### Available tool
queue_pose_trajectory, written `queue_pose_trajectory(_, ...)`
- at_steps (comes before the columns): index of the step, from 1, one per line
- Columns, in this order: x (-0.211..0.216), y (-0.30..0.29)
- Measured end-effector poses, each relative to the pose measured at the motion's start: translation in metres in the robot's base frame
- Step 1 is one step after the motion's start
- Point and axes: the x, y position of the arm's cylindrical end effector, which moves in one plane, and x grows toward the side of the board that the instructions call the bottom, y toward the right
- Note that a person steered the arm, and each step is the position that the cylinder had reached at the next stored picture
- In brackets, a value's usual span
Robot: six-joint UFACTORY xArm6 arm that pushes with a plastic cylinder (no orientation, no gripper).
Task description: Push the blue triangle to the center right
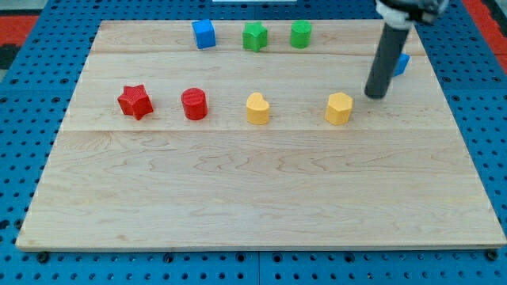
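Tip stationed beside the blue triangle at the desk's right edge

No gripper is fitted, so no open or closed state applies; my tip (375,96) rests on the desk (253,190), the rod hiding most of the blue triangle (403,63) just behind it toward the view's top right, with the yellow block (339,108) near on the view's left. The triangle is judged light, rigid and free-sliding; push a flat face centrally, from its top side, to limit rotation
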Motion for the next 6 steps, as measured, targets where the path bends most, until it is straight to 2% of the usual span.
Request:
queue_pose_trajectory(1,-0.044,-0.057)
queue_pose_trajectory(2,-0.122,-0.015)
queue_pose_trajectory(3,-0.146,0.021)
queue_pose_trajectory(4,-0.081,0.062)
queue_pose_trajectory(5,-0.014,0.047)
queue_pose_trajectory(6,0.028,0.042)
